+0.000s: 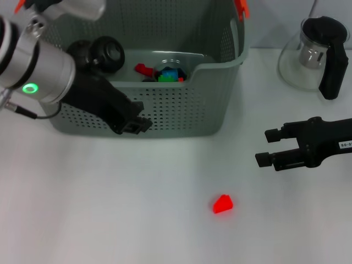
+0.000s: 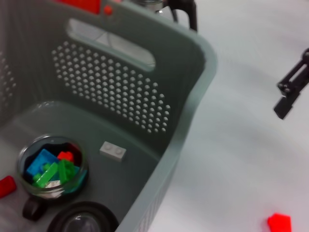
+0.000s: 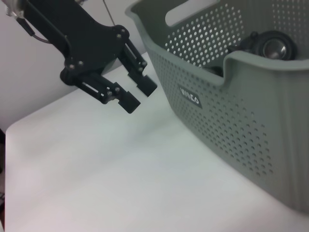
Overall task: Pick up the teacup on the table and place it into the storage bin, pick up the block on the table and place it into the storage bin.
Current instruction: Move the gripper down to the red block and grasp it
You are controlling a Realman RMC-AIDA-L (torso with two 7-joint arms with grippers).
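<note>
Small red plastic block (image 1: 223,204) lying on white table (image 1: 110,209) at five o'clock of grey perforated plastic storage bin (image 1: 181,110); glass teacup (image 2: 52,166) inside bin; left gripper (image 1: 133,121) at bin's front wall, fingers narrowly parted, empty; right gripper (image 1: 269,147) at three o'clock, fingers wide, empty.

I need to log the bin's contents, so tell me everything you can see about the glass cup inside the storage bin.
The teacup is clear glass with a dark handle, standing upright on the floor of the storage bin. It holds blue, green and red blocks. A small grey block lies apart beside it. Neither gripper touches it.
</note>
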